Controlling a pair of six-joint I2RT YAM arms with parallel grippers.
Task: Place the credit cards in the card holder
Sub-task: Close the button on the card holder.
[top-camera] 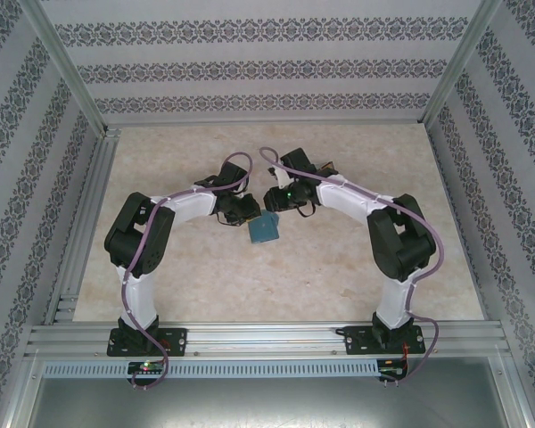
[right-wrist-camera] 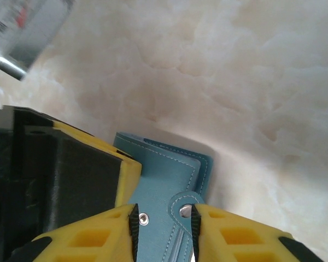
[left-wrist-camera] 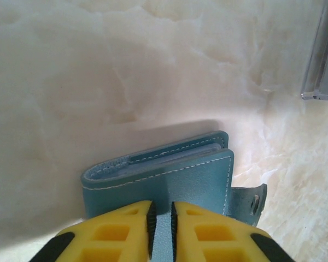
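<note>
The holder (top-camera: 264,229) sits at the centre of the top view on the tabletop (top-camera: 339,285), folded nearly shut. Our left gripper (left-wrist-camera: 161,232) is clenched on its cover. Our right gripper (right-wrist-camera: 164,226) is still above the snap tab (right-wrist-camera: 181,203), and it does not grip it yet. The cards look stowed to us, with only snapping left.

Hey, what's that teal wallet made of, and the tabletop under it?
The card holder looks like leather or imitation leather: matte teal, fine grain, pale stitched edges, a shiny metal-looking snap. The table looks like polished marble or a marble-print laminate: cream veining, soft sheen; which one is unclear.
</note>
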